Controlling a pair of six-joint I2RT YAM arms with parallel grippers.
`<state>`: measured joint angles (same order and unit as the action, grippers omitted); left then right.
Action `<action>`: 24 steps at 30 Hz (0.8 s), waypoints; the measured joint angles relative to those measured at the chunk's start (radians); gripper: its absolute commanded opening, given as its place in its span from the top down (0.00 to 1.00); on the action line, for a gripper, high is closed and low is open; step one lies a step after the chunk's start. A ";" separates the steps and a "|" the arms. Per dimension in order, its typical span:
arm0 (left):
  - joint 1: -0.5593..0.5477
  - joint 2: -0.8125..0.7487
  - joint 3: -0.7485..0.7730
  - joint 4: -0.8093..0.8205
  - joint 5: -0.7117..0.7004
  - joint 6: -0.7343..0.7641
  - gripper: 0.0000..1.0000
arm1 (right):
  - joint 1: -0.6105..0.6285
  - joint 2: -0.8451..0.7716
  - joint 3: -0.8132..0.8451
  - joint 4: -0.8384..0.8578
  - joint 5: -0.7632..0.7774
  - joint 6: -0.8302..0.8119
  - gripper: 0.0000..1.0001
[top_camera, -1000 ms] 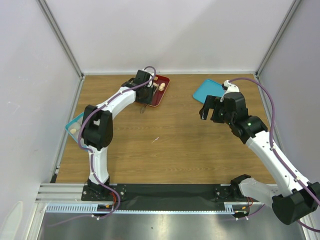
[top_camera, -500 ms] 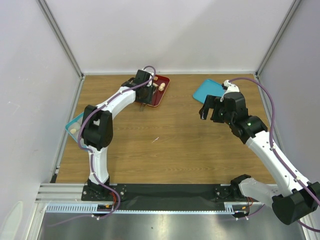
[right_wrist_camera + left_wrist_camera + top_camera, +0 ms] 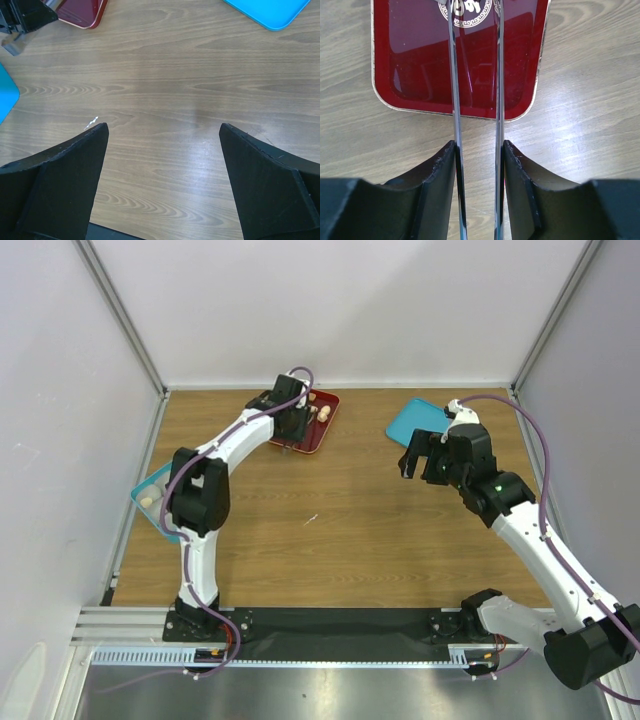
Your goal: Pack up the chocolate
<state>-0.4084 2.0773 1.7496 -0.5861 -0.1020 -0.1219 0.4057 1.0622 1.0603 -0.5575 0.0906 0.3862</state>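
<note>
Hovering over the near end of the red tray, the left gripper has its fingers pinched narrow on a pair of metal tweezers. From the left wrist view, the two thin blades run side by side, a slim gap between them, out across the glossy red floor towards a white emblem, and their tips pass out of the top of the frame. Over on the far side of that tray sits the chocolate, a small cluster of pale and dark pieces just beyond the gripper, too small from above to count. More pale round pieces lie in the teal box at the left edge of the wooden table, partly hidden behind the left arm. Across the way, the right gripper hangs above bare wood with its fingers spread wide and nothing between them, just beside the teal lid. A tiny white scrap lies mid-table.
</note>
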 measured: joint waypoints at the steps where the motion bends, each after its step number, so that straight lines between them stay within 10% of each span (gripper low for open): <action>1: 0.000 0.004 0.000 0.000 0.000 0.000 0.55 | 0.000 0.000 0.000 0.002 0.000 0.000 0.01; 24: 0.000 -0.063 0.010 -0.084 -0.001 -0.002 0.67 | -0.005 -0.041 -0.014 0.001 -0.002 0.005 0.01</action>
<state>-0.4084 2.0144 1.7592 -0.6704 -0.1032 -0.1238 0.4011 1.0210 1.0462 -0.5564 0.0883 0.3916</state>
